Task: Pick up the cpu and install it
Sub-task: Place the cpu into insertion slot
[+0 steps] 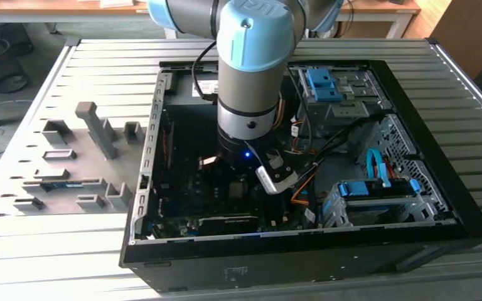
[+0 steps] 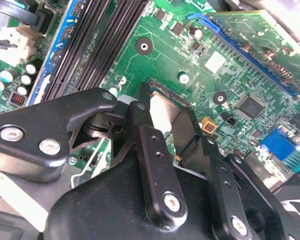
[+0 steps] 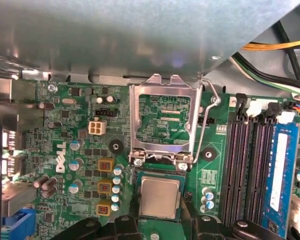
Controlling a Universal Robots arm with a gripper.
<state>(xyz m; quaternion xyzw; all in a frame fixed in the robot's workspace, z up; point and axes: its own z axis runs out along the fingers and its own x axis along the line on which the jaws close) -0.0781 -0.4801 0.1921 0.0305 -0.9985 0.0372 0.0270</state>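
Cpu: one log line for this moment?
cpu | at open socket | gripper at it | load frame raised | arm inside case

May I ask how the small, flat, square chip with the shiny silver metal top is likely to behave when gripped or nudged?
The small square silver-topped chip looks flat and rigid, so it should neither flex nor roll. Its smooth shiny top may be slippery. Thin and smaller than the hinged steel frame, it is probably light.

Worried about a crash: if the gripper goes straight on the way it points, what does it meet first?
Probably the cpu, straight ahead of the gripper at the socket; depth is unclear, so they may already touch.
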